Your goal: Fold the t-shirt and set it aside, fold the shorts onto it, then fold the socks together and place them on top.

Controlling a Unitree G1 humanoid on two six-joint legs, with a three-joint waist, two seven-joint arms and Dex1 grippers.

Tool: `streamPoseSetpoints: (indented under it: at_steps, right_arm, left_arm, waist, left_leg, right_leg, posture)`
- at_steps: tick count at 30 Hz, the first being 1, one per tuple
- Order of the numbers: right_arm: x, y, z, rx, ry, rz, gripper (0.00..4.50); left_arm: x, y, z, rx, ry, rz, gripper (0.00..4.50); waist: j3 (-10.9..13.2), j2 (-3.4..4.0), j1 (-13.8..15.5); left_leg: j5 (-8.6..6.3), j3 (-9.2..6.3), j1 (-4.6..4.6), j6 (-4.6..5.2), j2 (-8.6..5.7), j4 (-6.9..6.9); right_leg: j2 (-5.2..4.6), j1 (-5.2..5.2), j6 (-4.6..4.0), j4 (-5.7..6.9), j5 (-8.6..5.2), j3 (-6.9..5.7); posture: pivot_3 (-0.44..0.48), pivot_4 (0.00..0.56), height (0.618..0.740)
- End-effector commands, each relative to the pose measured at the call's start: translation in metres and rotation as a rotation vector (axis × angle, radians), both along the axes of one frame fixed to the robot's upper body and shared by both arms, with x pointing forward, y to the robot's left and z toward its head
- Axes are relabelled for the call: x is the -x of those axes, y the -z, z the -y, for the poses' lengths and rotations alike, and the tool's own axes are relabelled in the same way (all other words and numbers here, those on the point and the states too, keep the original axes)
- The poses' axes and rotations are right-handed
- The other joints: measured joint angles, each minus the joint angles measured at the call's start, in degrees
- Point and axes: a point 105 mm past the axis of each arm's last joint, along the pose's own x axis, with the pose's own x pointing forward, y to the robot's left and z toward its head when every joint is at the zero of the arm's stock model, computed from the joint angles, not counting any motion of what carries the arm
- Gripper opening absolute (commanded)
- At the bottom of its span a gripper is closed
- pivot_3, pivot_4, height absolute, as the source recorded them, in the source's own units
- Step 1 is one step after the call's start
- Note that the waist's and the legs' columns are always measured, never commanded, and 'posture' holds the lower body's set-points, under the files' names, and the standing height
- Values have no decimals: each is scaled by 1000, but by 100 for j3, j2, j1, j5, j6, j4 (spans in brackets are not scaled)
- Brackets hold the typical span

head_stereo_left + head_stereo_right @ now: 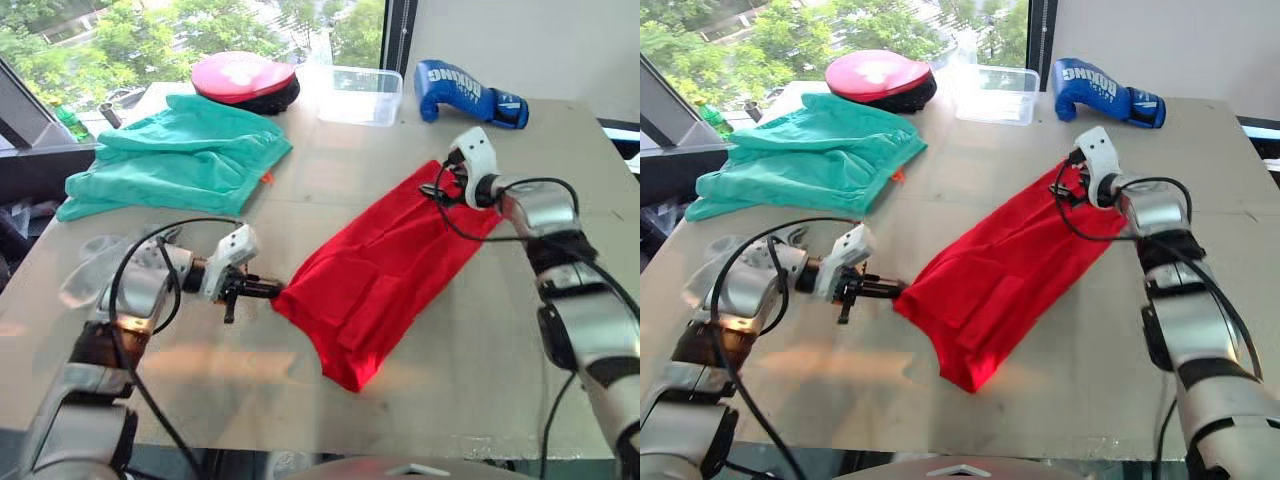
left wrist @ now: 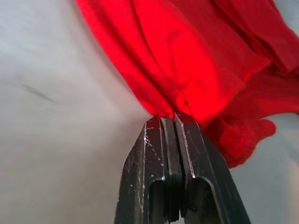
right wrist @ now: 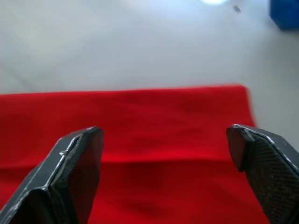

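White lettering reading "BOXING" is showing on the blue boxing glove, which is lying at the far edge of the table, well beyond the right gripper's fingers. No other writing is showing legibly anywhere; the red-pink round pad is carrying only a pale mark that cannot be read.

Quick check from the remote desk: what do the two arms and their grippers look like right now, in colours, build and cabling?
Both arms are silver-grey metal segments with dark joints. Each wrist carries a white housing, and loose black cables loop from it back along the forearm. The left gripper and right gripper each have two black fingers. Close up, the fingers are flat, tapered and scratched, and the right ones have finely textured pads.
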Motion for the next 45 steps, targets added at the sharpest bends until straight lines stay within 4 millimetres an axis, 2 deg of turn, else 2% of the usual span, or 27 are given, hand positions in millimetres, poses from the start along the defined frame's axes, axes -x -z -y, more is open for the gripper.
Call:
streamPoseSetpoints:
  at_steps: [1, 4, 8, 17, 22, 27, 30, 34, 35, 38, 45]
  right_arm:
    - [-15, -18, -5, -83, 79, 34, 4468]
    - [-19, -19, -13, -106, 104, 36, 4468]
    - [-20, -19, -34, -117, 58, 55, 4468]
    - [-17, -6, -68, -123, 29, 39, 4468]
    - [-17, 5, -71, -136, 89, 6, 4468]
    - [-13, 18, -78, -127, 77, -33, 4468]
    - [-10, 27, -83, -95, 59, -49, 3571]
    - [-6, 37, -89, -49, 24, -72, 1729]
    - [-5, 38, -89, -47, 24, -78, 1117]
    - [-5, 40, -89, -38, 31, -84, 72]
    - [-7, 36, -88, -13, 27, -44, 72]
  left_arm:
    - [18, 3, 5, 7, 2, -31, 96]
    - [25, 5, 9, 13, -6, -32, 96]
    - [26, 9, 10, 23, -42, -23, 96]
    - [33, 16, 15, 50, -73, -20, 96]
    - [37, 18, 17, 59, -91, -15, 96]
    - [39, 17, 18, 66, -111, -8, 96]
    - [39, 17, 22, 70, -116, -6, 0]
    - [38, 14, 26, 74, -120, -4, 0]
    - [38, 13, 27, 75, -120, -3, 0]
    - [40, 10, 28, 78, -120, -6, 0]
    - [48, 6, 27, 84, -120, -21, 0]
  waist:
    - [0, 1, -3]
    - [0, 0, 9]
    - [0, 1, 9]
    - [-1, 4, 10]
    - [-1, 4, 11]
    - [-1, 5, 3]
    - [-1, 5, 7]
    - [-1, 5, 13]
    - [-1, 5, 13]
    - [-2, 5, 6]
    - [-2, 5, 2]
  left_leg:
    - [0, 3, 2, 0, 2, 2]
    - [0, 1, 4, -1, 3, -1]
    - [0, 2, 3, -1, 0, 0]
    - [1, 2, 4, -3, 0, 0]
    - [0, 2, 4, -4, -2, -1]
    - [0, 3, 5, -4, -6, -4]
    - [0, 2, 5, -4, -6, -5]
    - [0, 1, 4, -4, -10, -5]
    - [0, 1, 4, -4, -10, -5]
    - [0, -1, 5, -4, -11, -5]
    - [0, -4, 5, -4, -10, -5]
  right_leg:
    - [1, -1, 0, 1, 0, 2]
    - [0, 0, -1, 5, 0, 0]
    - [-7, 1, 0, 6, 1, -2]
    - [-15, 1, -1, 9, 2, -4]
    - [-48, 1, -1, 9, 2, -8]
    - [-55, 1, -1, 7, 2, -10]
    - [-55, 1, -1, 7, 2, -11]
    - [-59, 3, -1, 6, 2, -12]
    - [-60, 3, -1, 6, 2, -13]
    - [-61, 5, -1, 6, 2, -15]
    - [-61, 5, -1, 6, 2, -16]
  posture:
    - [0, 150, 735]
    - [0, 150, 735]
    - [0, 150, 735]
    - [0, 150, 735]
    - [0, 150, 735]
    - [0, 150, 735]
    - [0, 150, 735]
    - [0, 150, 735]
    - [0, 150, 735]
    - [0, 150, 735]
    - [0, 150, 735]
